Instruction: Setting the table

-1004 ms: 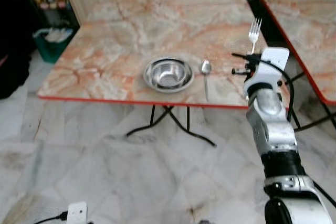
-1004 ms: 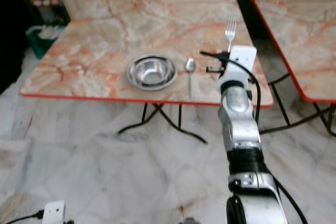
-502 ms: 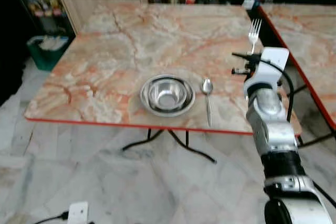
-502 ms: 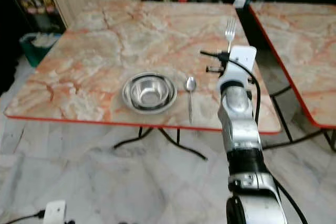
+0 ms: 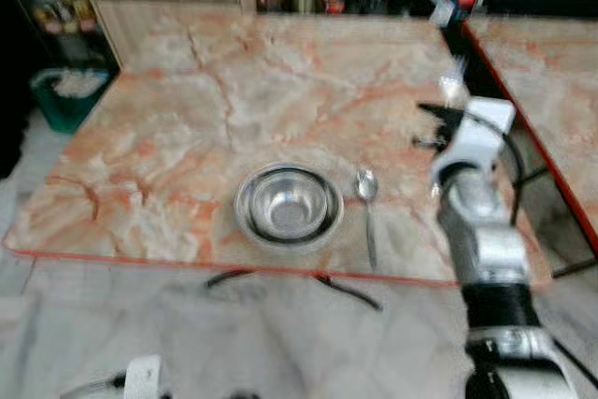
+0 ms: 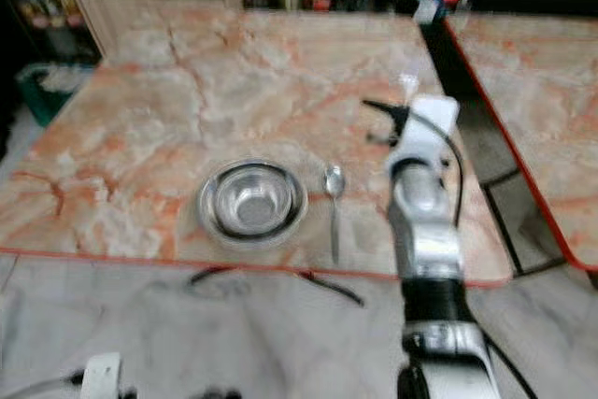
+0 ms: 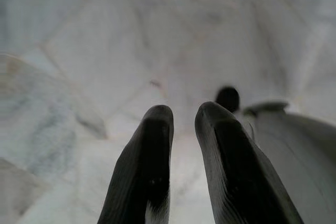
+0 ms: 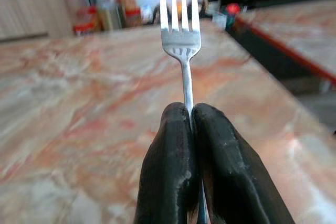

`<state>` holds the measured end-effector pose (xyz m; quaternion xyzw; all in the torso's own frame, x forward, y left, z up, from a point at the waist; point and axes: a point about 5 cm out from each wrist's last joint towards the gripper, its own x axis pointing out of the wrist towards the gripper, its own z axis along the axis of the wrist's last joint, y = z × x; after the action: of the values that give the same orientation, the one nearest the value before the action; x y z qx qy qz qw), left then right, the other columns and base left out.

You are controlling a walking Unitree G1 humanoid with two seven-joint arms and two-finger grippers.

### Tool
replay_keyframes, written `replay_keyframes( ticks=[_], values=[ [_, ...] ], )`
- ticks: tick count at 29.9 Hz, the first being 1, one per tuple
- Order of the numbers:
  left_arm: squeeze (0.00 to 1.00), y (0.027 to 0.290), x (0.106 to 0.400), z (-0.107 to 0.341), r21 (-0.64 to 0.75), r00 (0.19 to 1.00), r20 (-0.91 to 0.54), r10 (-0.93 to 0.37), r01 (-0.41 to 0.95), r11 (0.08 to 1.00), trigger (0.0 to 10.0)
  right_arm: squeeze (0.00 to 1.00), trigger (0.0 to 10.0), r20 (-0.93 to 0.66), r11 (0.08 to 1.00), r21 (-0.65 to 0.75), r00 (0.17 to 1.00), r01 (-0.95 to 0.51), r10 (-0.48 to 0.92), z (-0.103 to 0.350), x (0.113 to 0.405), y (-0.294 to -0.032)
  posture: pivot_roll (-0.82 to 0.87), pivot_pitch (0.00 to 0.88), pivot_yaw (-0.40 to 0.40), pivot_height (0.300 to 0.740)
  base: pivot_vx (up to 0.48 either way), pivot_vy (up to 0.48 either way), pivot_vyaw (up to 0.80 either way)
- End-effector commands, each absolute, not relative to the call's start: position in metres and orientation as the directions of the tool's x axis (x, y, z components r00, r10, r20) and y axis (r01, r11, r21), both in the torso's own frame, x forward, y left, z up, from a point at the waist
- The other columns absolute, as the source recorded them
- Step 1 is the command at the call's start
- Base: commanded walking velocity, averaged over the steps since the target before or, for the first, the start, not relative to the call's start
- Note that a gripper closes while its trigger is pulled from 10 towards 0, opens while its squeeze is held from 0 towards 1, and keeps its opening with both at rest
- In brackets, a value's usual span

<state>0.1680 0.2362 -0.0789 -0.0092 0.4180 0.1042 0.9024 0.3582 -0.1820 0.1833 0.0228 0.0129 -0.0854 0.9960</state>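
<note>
Glossy polished-metal fork (image 8: 181, 35), bowl (image 5: 288, 206) and spoon (image 5: 366, 190); smooth, shiny marble-patterned table (image 5: 224, 109); matt black rubbery fingers (image 8: 173, 166).

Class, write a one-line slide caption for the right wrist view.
Right gripper fingers shut on an upright fork above the marble table.

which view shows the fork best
The right wrist view: the fork stands sharp and close, tines up, its handle clamped in the right gripper. The two eye views show it as a small blurred shape above the raised right arm, over the table. The left wrist view looks at floor.
</note>
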Motion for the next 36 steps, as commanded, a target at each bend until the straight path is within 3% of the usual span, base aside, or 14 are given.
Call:
replay_keyframes(
  ticks=[1,21,27,36],
  values=[
    [0.00,0.232,0.153,-0.087,0.069,0.583,-0.796,0.165,-0.185,0.980,10.0,0.00,10.0,-0.042,0.978,0.050,0.978,0.205,-0.203,0.183,0.354,-0.190,0.00,0.143,0.005,0.736,0.000,0.000,0.00],
    [0.00,0.230,0.153,-0.088,0.058,0.569,-0.810,0.142,-0.163,0.985,10.0,0.00,10.0,-0.323,0.985,0.037,0.934,0.170,-0.149,0.125,0.346,-0.193,-0.01,0.142,0.005,0.736,0.000,0.000,0.00],
    [0.00,0.229,0.153,-0.088,0.059,0.567,-0.812,0.142,-0.161,0.985,10.0,0.00,10.0,-0.328,0.994,0.007,0.940,0.105,-0.097,0.110,0.348,-0.192,-0.01,0.145,0.007,0.736,0.000,0.000,0.00],
    [0.00,0.229,0.152,-0.089,0.069,0.562,-0.814,0.148,-0.159,0.985,10.0,0.00,10.0,-0.266,0.998,0.036,0.963,0.052,-0.041,0.124,0.363,-0.183,-0.01,0.144,0.006,0.736,0.000,0.000,0.00]
  ],
)
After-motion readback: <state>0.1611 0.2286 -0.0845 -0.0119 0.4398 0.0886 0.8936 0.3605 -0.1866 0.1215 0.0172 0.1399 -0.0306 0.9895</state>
